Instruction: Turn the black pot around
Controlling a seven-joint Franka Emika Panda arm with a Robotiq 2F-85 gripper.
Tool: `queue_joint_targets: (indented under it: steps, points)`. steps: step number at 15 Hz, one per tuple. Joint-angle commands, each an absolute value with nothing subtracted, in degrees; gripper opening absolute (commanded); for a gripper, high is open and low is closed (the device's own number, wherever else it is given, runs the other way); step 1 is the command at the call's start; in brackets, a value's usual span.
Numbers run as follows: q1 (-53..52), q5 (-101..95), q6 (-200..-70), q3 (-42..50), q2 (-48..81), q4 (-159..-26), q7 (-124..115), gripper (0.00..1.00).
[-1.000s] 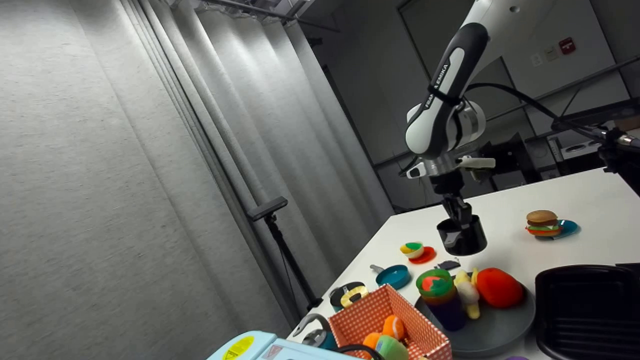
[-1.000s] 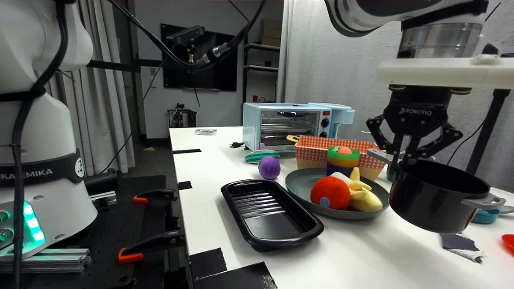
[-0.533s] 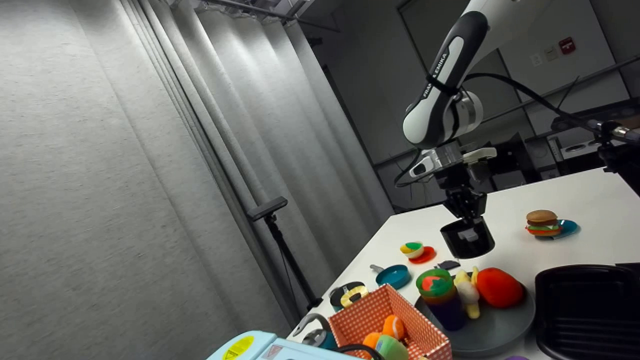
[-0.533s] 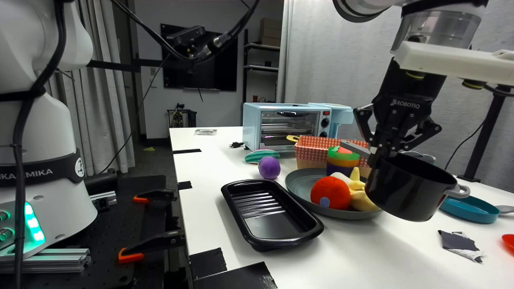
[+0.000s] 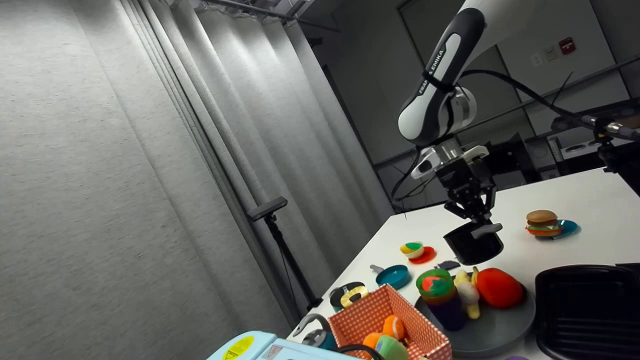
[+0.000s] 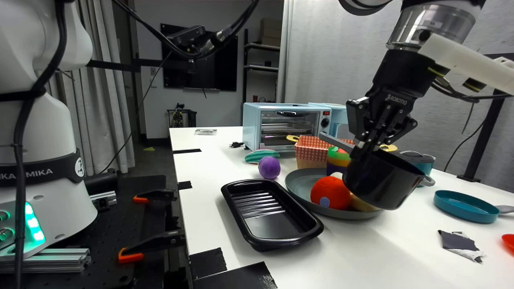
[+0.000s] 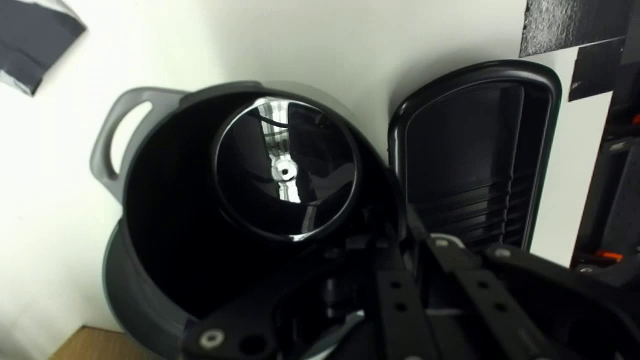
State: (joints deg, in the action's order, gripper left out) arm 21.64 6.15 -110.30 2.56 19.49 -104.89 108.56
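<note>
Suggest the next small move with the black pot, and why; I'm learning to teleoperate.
I'd probably level the black pot before lowering it. In both exterior views it hangs tilted in the closed gripper, above the table; set down like this, it would likely land edge-first, perhaps catching the gray plate it overlaps in the wrist view.

I hold the pot [image 5: 472, 251] in my hand [image 5: 481, 220] above the counter [image 5: 597, 200]. In an exterior view, with the pot as the clock's centre, a burger [image 5: 542, 218] lies at 2 o'clock, a tray [image 5: 587, 320] at 4, a plate [image 5: 485, 338] at 6, a basket [image 5: 417, 320] between 7 and 8, and a pan [image 5: 394, 276] at 8. On the plate, a banana [image 5: 470, 296] lies between a cup [image 5: 445, 306] and a stuffed toy [image 5: 500, 288]; a ball [image 5: 394, 327] lies in the basket.
</note>
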Motion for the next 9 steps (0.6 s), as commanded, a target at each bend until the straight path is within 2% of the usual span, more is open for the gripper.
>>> queue_joint_targets:
  steps: [1,9]
  points:
    - [19.7,5.1,-106.5,2.9,21.2,-101.1,117.4,0.02]
    - [17.8,-0.4,-111.3,4.7,23.4,-98.5,122.9,0.02]
